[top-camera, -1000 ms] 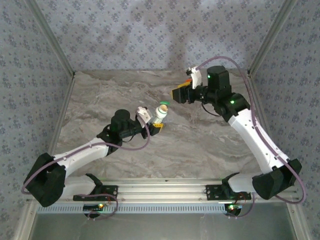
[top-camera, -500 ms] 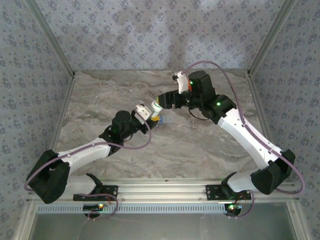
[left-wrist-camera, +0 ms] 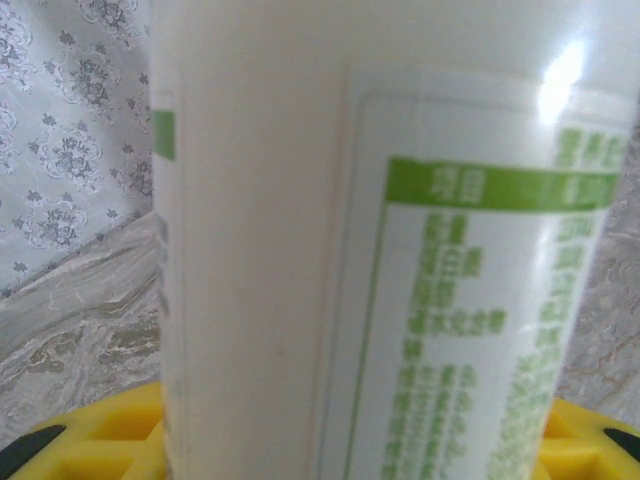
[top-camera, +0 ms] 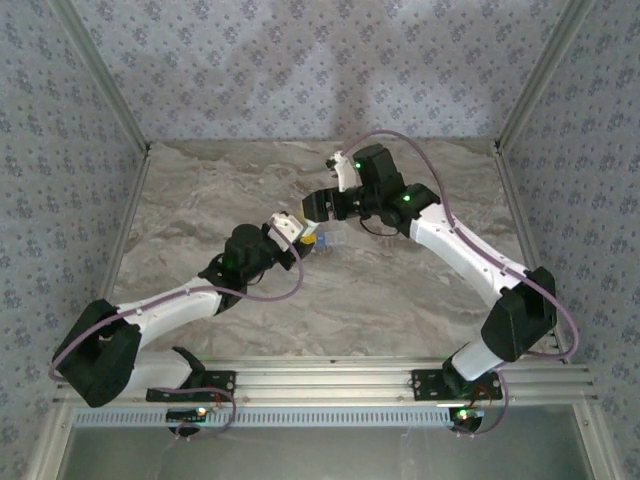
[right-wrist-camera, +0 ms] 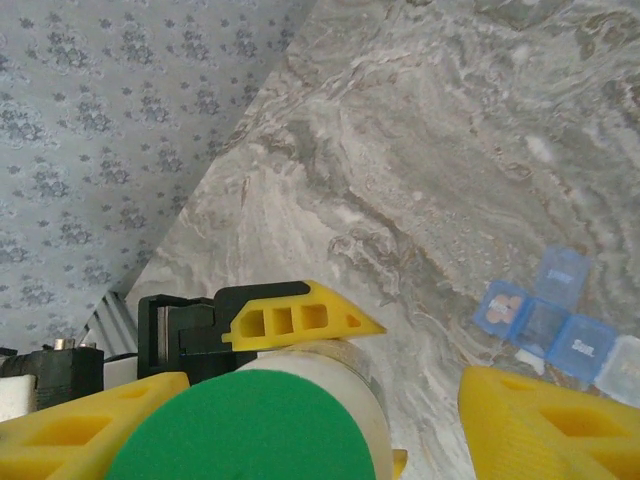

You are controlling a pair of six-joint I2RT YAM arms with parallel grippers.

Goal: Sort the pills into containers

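My left gripper (top-camera: 303, 238) is shut on a white bottle (left-wrist-camera: 260, 250) with a green-printed label, holding it above the marble table (top-camera: 200, 200). One of its yellow fingers (right-wrist-camera: 300, 318) presses the bottle's side well below the green cap (right-wrist-camera: 240, 435). My right gripper (right-wrist-camera: 320, 425) stands open around that cap, with a gap between the cap and its right finger (right-wrist-camera: 550, 420). The containers, a translucent blue and clear pill box (right-wrist-camera: 555, 325), lie on the table just right of the bottle, also seen from above (top-camera: 335, 240). Pills (right-wrist-camera: 505, 305) lie in one open compartment.
Patterned walls (top-camera: 300, 70) close the table at the back and both sides. A metal rail (top-camera: 320, 380) runs along the near edge. Bare marble stretches left and right of the two grippers.
My right gripper has swung left from the back right and now sits over the bottle's cap, its jaws wider than before. The left arm has kept hold of the bottle, shifting only slightly.
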